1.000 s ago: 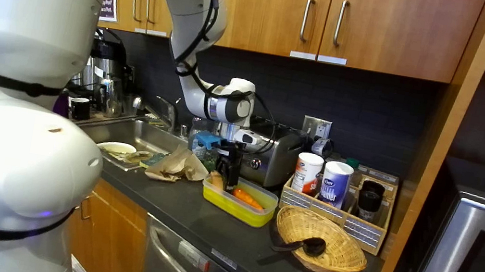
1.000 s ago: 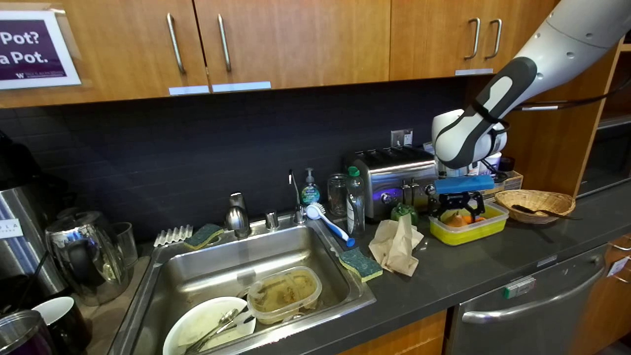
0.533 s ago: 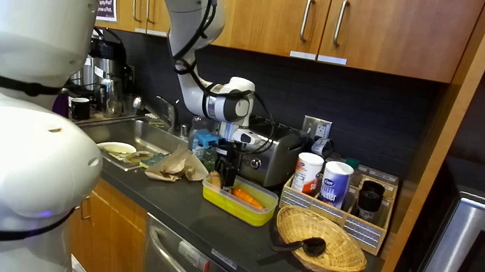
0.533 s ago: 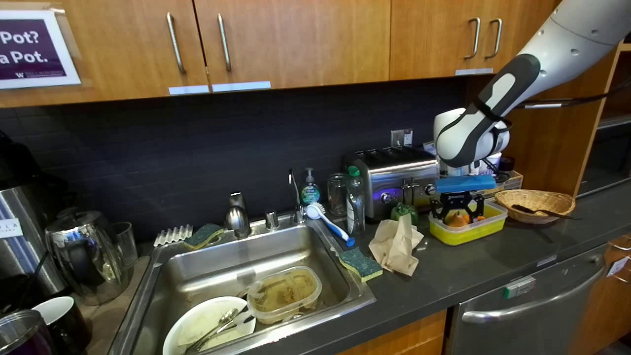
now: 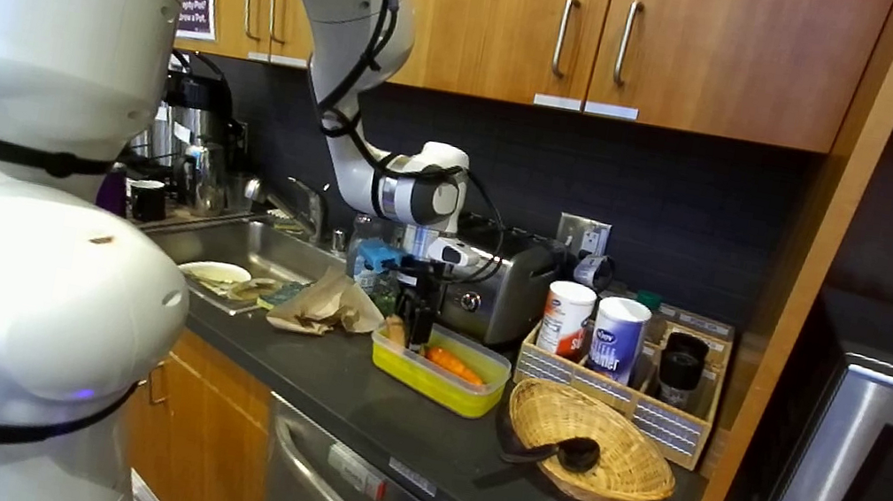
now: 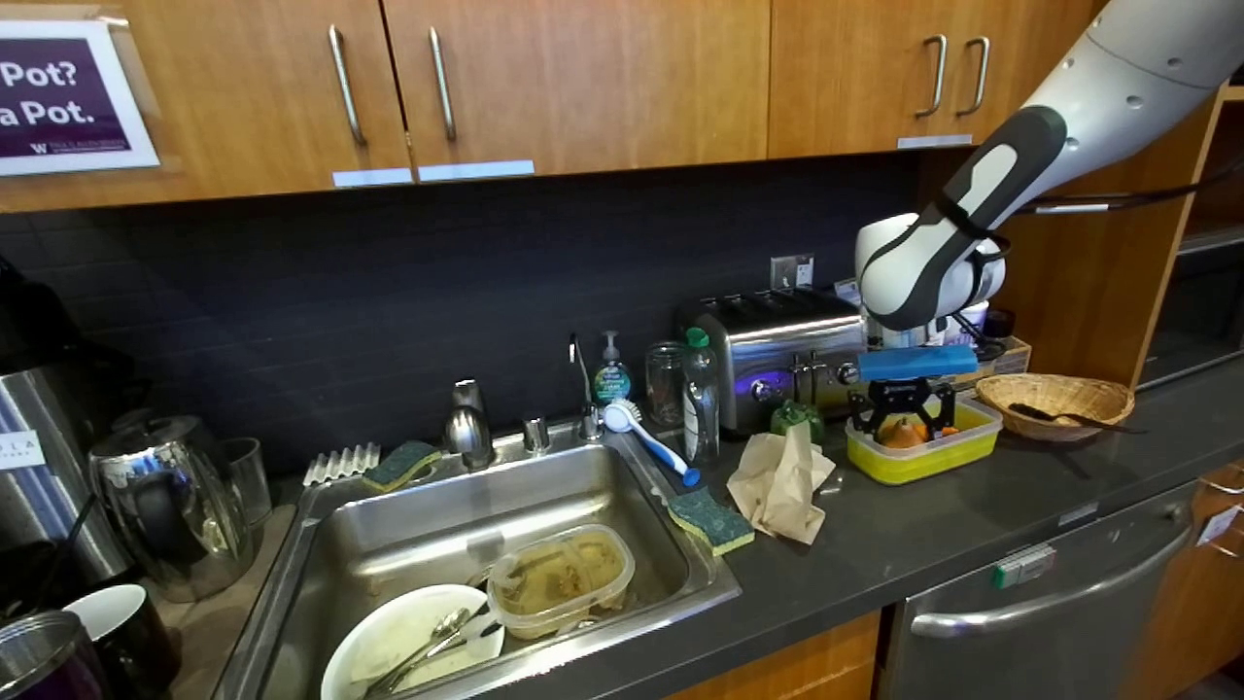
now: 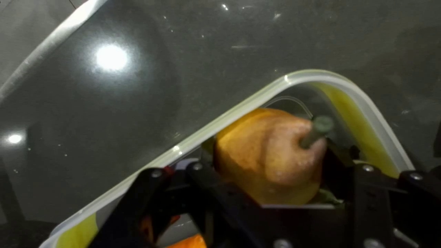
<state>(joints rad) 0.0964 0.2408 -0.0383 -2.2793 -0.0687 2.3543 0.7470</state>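
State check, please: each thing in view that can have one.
Pear: gripped
Gripper: closed on the pear
Yellow container: upright, open on top
Carrot: lying in the container
Brown paper: crumpled
Wicker basket: upright
Black utensil: lying across the basket's rim
Upper cabinets: shut
Dishwasher: shut
White dish: soiled, cutlery on it
Clear bottle: upright, green cap on

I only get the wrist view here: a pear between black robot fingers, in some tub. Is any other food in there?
Observer: Yes, an exterior view shows a carrot lying in the tub.
Visitor: Neat! And what sits just past the tub's other end, away from the pear?
Observer: A wicker basket; it shows in both exterior views.
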